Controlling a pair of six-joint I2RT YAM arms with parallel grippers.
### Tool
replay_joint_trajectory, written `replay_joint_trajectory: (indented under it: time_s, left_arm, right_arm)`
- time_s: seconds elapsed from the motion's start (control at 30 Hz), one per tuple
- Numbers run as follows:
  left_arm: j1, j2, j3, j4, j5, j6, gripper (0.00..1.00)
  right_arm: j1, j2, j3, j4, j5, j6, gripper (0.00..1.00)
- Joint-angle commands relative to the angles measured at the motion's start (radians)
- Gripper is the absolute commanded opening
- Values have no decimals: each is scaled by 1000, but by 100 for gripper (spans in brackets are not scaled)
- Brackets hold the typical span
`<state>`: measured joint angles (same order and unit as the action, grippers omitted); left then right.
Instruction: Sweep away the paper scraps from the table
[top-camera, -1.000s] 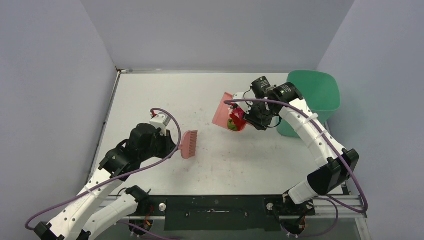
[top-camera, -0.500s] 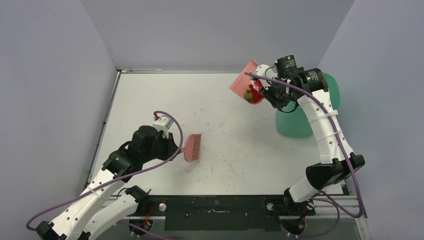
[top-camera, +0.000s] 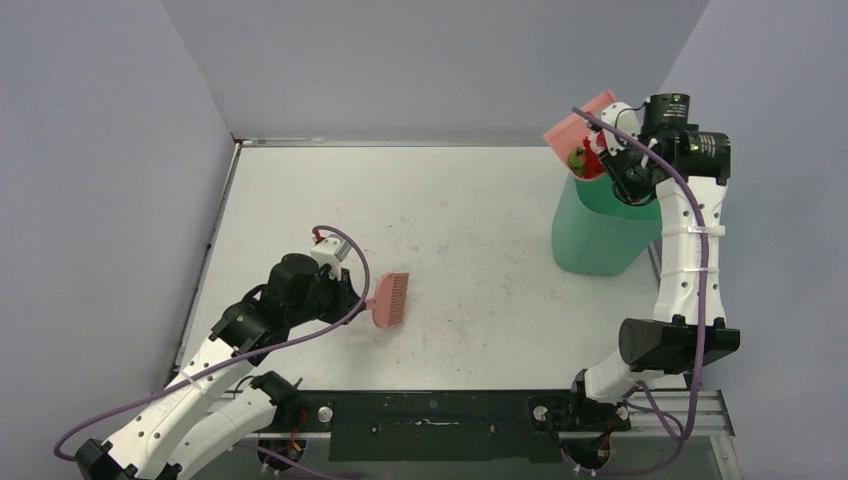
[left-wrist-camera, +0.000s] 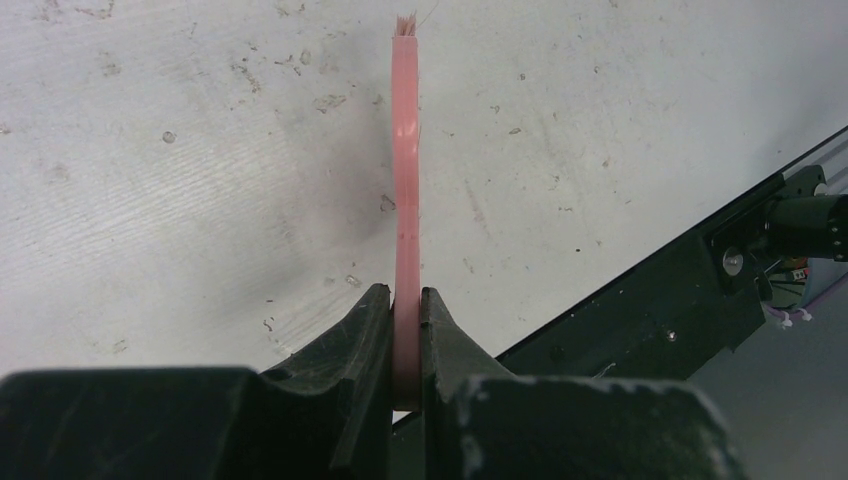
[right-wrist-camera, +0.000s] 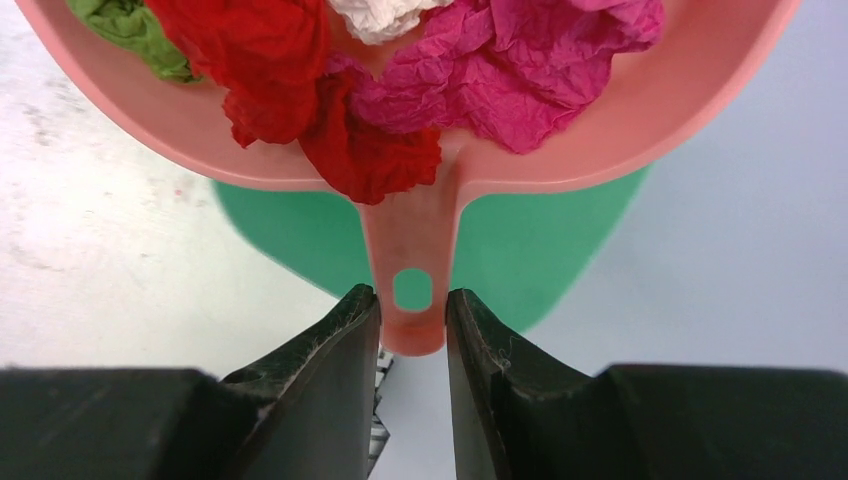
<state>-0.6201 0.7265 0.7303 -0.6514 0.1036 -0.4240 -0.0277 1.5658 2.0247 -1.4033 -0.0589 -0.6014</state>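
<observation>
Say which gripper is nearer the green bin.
Right. The right gripper holds the pink dustpan over the green bin; the left gripper, clamping the pink brush, is far across the table.

Open white speckled tabletop stretches between the pink plastic brush, near left, and the tall green plastic bin, far right. A pink plastic dustpan heaped with crumpled paper scraps hangs over the bin's left rim, crowding approach from above.

The white speckled table is showing faint dark smudges across its middle and is carrying a green bin by its right edge.
</observation>
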Motion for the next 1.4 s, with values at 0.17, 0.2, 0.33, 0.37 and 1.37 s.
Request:
replay_joint_trajectory:
  time_s: [0.17, 0.2, 0.33, 0.37, 1.37]
  left_arm:
    - [3, -19, -2, 92, 48, 9, 0]
    - [3, -22, -3, 93, 50, 10, 0]
    - [3, -44, -12, 94, 45, 8, 0]
    - [3, -51, -14, 97, 45, 8, 0]
    - [5, -114, -62, 119, 45, 17, 0]
  right_arm:
    - [-180, 34, 47, 59, 167, -121, 5]
    - [-190, 39, 46, 72, 203, -135, 5]
    - [-204, 57, 45, 119, 342, -215, 5]
    - [-203, 62, 44, 131, 375, -241, 5]
    - [-124, -239, -590, 968, 865, -1134, 10]
